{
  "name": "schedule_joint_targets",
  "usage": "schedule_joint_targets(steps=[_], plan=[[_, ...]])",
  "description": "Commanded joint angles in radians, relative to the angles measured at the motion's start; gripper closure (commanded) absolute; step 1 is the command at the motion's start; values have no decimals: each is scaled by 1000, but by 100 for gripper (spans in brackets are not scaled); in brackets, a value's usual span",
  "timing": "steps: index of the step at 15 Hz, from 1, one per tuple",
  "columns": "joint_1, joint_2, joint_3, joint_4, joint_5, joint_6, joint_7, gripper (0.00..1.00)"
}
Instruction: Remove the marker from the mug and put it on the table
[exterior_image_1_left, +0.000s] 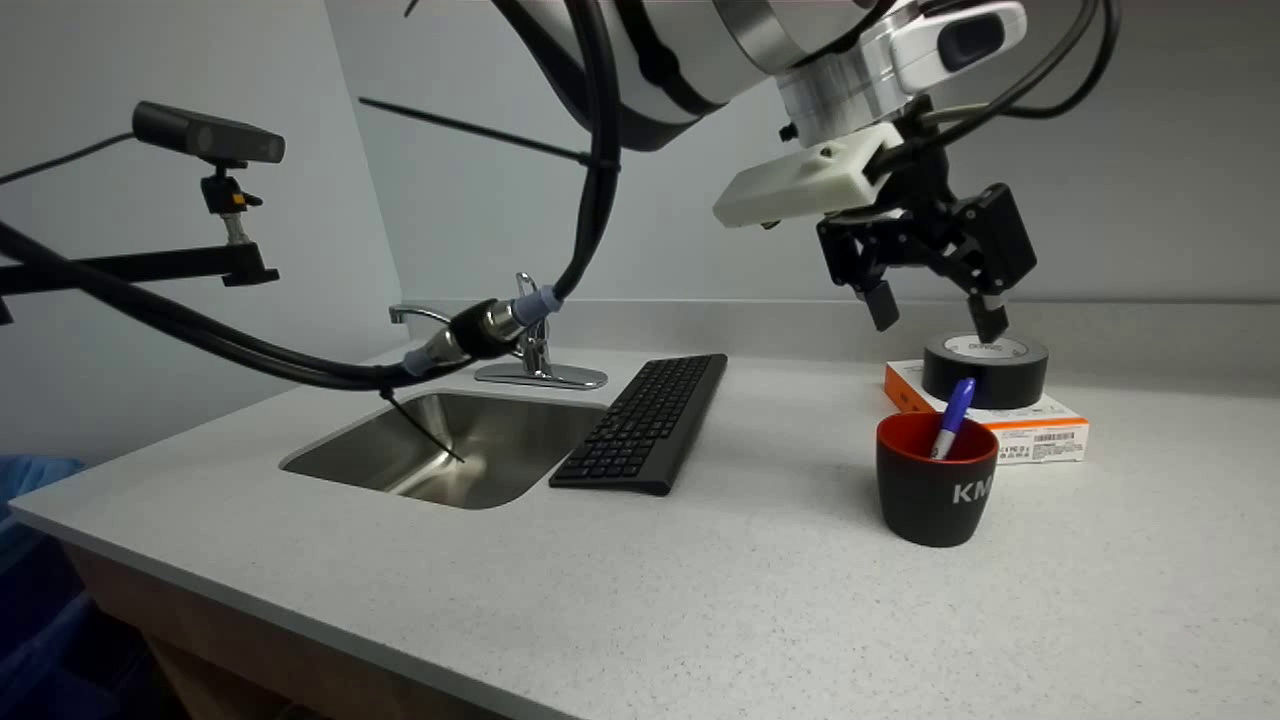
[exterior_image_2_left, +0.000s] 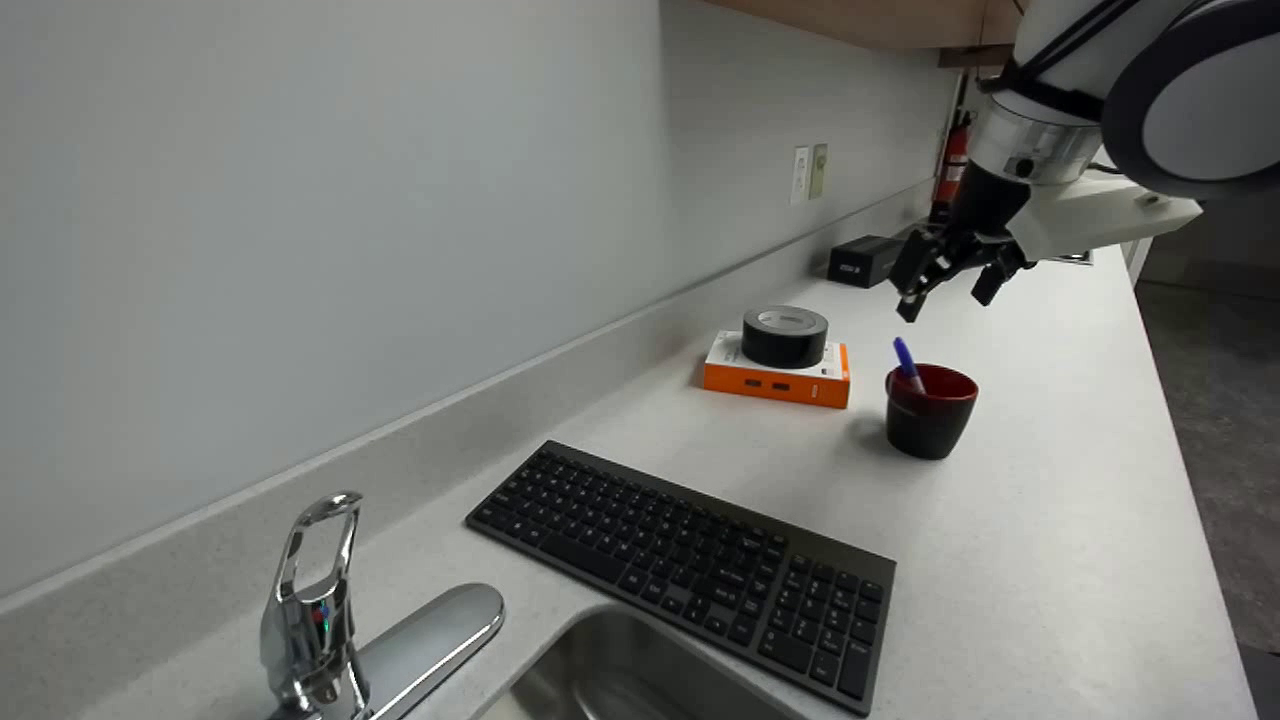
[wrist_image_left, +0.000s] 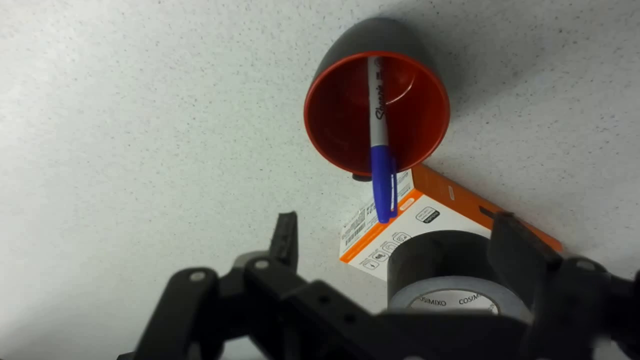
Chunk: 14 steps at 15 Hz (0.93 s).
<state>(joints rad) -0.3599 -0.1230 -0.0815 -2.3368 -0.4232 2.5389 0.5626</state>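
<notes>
Leaning in the mug (exterior_image_1_left: 925, 500), the marker (wrist_image_left: 379, 140) points cap (wrist_image_left: 382, 185) upward.

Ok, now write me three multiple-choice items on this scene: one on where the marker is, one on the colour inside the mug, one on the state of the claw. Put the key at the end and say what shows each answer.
1. Where is the marker?
A) On the keyboard
B) In the mug
C) In the sink

2. What colour is the inside of the mug?
A) White
B) Green
C) Red

3. How does the claw stand?
A) Open, holding nothing
B) Shut on the marker
C) Shut on the tape roll

Key:
1: B, since the wrist view shows its pale barrel within the rim, the blue cap reaching past it.
2: C, since the wrist view looks into the mouth and the lining is plainly red.
3: A, since the fingers stand apart in both exterior views with nothing gripped between them.
</notes>
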Motion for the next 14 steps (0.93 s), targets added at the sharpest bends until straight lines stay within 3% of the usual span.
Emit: schedule_joint_targets(steps=[1,8,14], plan=[[12,56,-30,-4,-109,110,111,0],[42,145,-87,10,-216,189,220,0],[75,191,-133,17,-225,232,243,0]])
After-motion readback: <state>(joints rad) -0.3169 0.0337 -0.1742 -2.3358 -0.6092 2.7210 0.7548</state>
